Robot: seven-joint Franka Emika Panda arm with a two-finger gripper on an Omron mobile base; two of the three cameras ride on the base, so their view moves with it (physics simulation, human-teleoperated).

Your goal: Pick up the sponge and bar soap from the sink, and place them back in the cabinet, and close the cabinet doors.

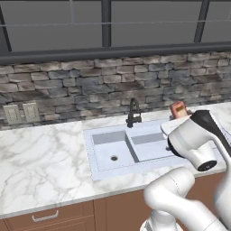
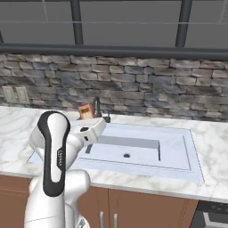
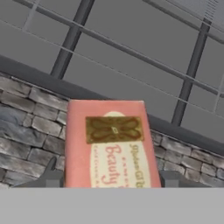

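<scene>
Left base view first: the white arm fills the lower right corner, its gripper (image 1: 180, 118) raised above the right end of the sink (image 1: 108, 135), and the bar soap (image 1: 178, 109) pokes up from it, pinkish-orange against the stone backsplash (image 1: 67, 85). The black faucet (image 1: 133, 113) stands just left of it at the sink's back edge; that is the nearest snag, I'd say. Both basins look bare here; no sponge to be made out.

Right base view: arm in the lower left, soap (image 2: 85, 111) lifted over the sink's (image 2: 187, 147) left end, near the faucet (image 2: 98, 107). Open air above the marble counter (image 2: 209, 133), plenty of room to rise.

Hand view: the soap (image 3: 109, 144) stands between the two dark fingertips (image 3: 171, 178), jaws pinching its long sides. It reads as a light, stiff, boxed bar, probably slick, so a square hold across the narrow width seems right. Window frames (image 3: 192, 65) lie ahead, well apart.
</scene>
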